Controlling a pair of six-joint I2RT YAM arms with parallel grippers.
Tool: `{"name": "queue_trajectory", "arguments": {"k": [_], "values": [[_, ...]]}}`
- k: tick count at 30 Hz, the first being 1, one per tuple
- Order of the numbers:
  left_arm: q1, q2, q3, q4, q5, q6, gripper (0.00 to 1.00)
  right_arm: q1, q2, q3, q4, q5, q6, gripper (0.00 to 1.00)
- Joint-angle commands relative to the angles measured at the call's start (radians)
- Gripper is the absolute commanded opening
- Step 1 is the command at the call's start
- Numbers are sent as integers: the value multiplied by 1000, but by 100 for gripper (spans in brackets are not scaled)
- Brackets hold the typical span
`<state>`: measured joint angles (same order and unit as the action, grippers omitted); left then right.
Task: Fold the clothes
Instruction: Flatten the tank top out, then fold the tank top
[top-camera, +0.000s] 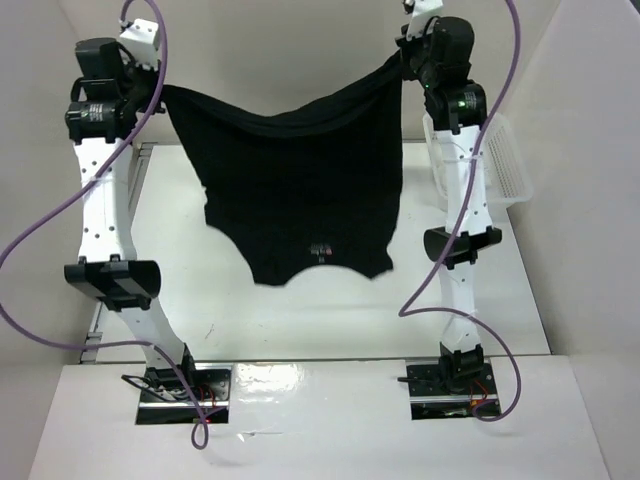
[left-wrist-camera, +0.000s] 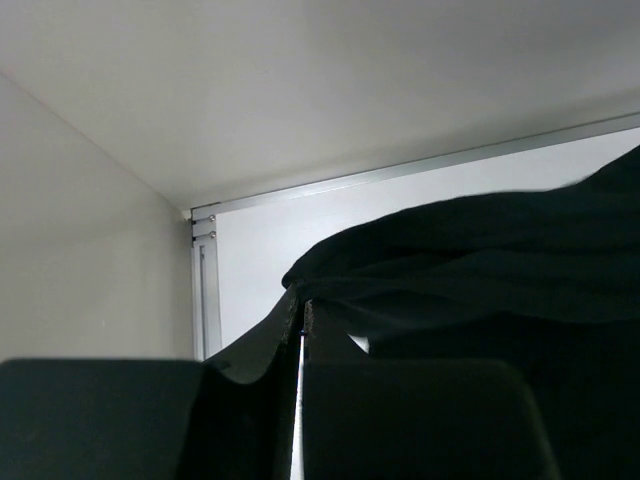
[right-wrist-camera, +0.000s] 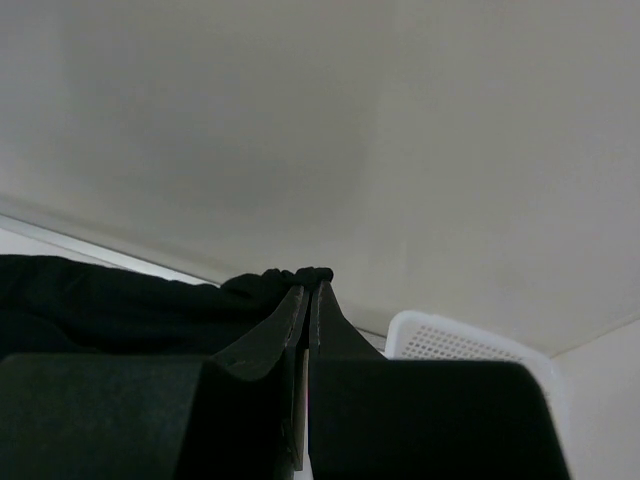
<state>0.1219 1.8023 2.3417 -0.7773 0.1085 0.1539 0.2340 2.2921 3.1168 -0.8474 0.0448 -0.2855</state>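
The clothes, one black T-shirt (top-camera: 300, 190), hang spread in the air between my two raised arms, sagging in the middle, neckline and small label (top-camera: 320, 250) at the bottom. My left gripper (top-camera: 165, 92) is shut on the shirt's upper left corner. In the left wrist view the black fabric (left-wrist-camera: 470, 260) runs off to the right from that gripper (left-wrist-camera: 301, 305). My right gripper (top-camera: 397, 62) is shut on the upper right corner. A bunch of fabric (right-wrist-camera: 300, 276) pokes out above that gripper (right-wrist-camera: 307, 288) in the right wrist view.
A white mesh basket (top-camera: 505, 165) stands at the right edge of the white table (top-camera: 300, 310), behind the right arm; its rim (right-wrist-camera: 450, 335) shows in the right wrist view. Pale walls enclose the table. Purple cables loop beside both arms.
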Motion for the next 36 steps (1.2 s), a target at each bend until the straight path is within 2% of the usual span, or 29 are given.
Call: {"name": "queue_trajectory", "arguments": {"k": [1,7,12,20,29,36], "values": [[-22,75,67,58,-50,7,0,-9,59,22,88,-10,-14,0],[-31,201,105,26,-50,-14,0,-30,188,22,107,-20,-36,0],[-31,223,-14,67,-50,-14,0,-67,265,22,27,-72,-60,0],[-31,85,-324,101,-30,-24,0,-154,247,22,-179,-123,-170,0],[-1,-124,-639,101,-9,59,0,-233,178,13,-453,-264,-251,0],[-1,-210,-800,92,-20,124,0,-251,25,-243,-453,-292,-294,0]]}}
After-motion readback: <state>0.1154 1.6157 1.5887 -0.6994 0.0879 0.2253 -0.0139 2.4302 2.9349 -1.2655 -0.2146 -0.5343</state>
